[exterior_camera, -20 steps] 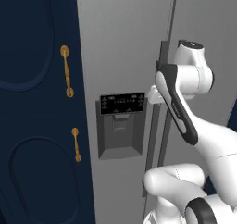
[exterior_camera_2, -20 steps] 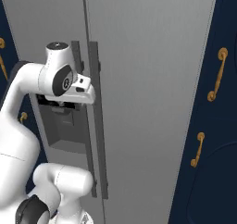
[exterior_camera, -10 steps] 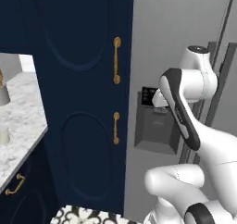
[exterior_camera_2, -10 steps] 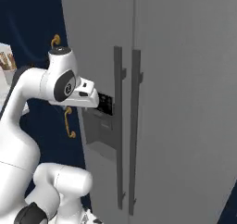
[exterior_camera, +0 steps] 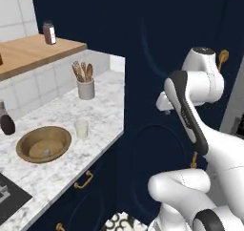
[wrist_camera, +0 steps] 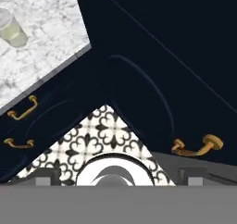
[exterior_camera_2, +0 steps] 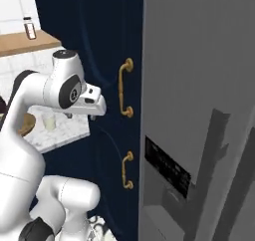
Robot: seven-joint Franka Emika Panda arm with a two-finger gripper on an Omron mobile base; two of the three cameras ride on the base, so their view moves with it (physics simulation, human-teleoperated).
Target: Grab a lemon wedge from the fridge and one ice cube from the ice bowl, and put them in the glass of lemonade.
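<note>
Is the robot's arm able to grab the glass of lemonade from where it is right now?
Probably not yet. The glass of lemonade stands on the marble counter beside the ice bowl, well off to the arm's left, while the open fingers hang in front of the navy cabinet. Nothing blocks the way, though.

A rendered home kitchen. Navy cabinets with gold handles flank a tall grey fridge. A white marble worktop carries a grey utensil crock.

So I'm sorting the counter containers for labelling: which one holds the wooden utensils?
The grey crock at the back of the marble counter, by the navy cabinet. The glass of lemonade holds pale liquid, and the ice bowl is wide and shallow.
</note>
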